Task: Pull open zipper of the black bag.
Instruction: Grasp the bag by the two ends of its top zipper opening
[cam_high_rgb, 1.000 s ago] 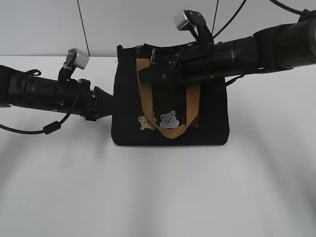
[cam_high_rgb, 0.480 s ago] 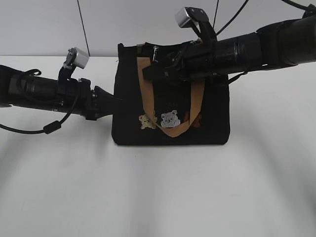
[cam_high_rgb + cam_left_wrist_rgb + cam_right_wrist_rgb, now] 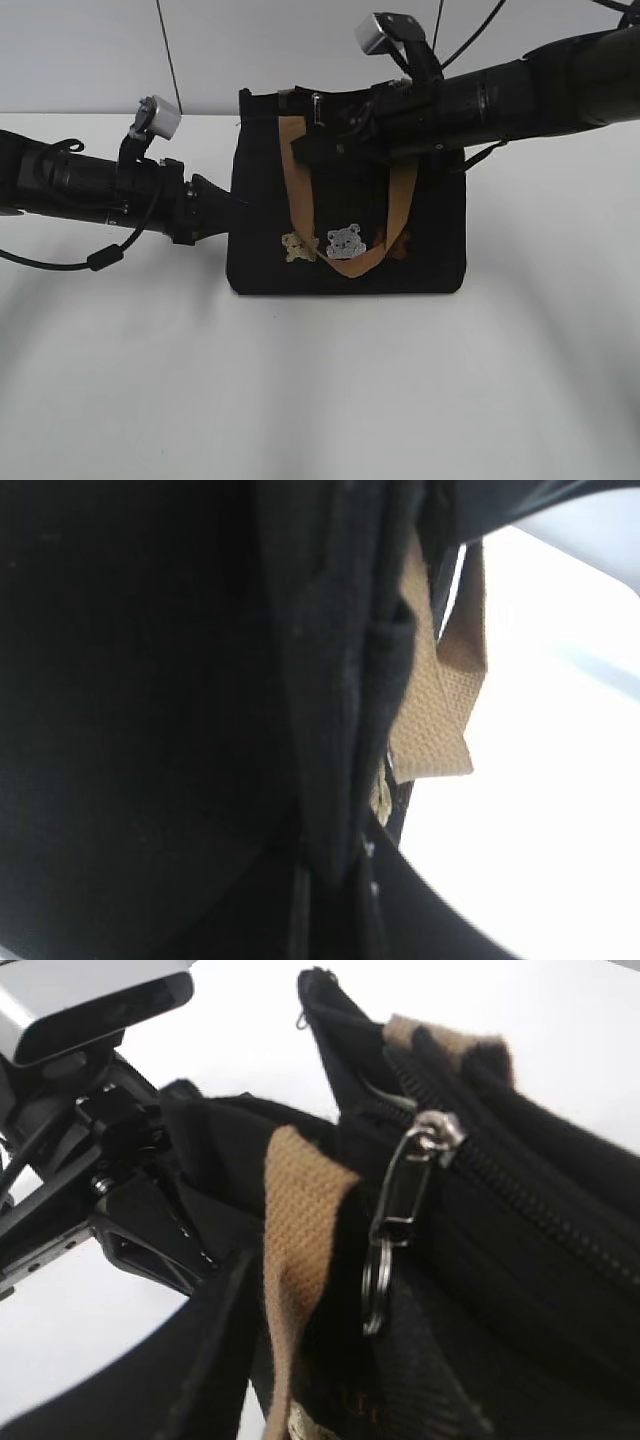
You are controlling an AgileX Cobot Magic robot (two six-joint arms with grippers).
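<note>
this looks like a robotics lab or test bench, not a home. a plain white tabletop (image 3: pixel 320 400) fills the lower part of the exterior view and runs back to a bare pale grey wall (image 3: pixel 80 50) along its far edge. thin black cables (image 3: pixel 168 55) hang down that wall. two thick black robot arms, the left one (image 3: pixel 80 185) and the right one (image 3: pixel 530 95), reach in from the side edges of the surface, each with a small silver-grey camera block (image 3: pixel 158 118) mounted at its wrist and loose black wiring (image 3: pixel 60 265) looping from it. a small boxy black fabric tote (image 3: pixel 440 250) near the far edge is the only household thing on the surface.
</note>
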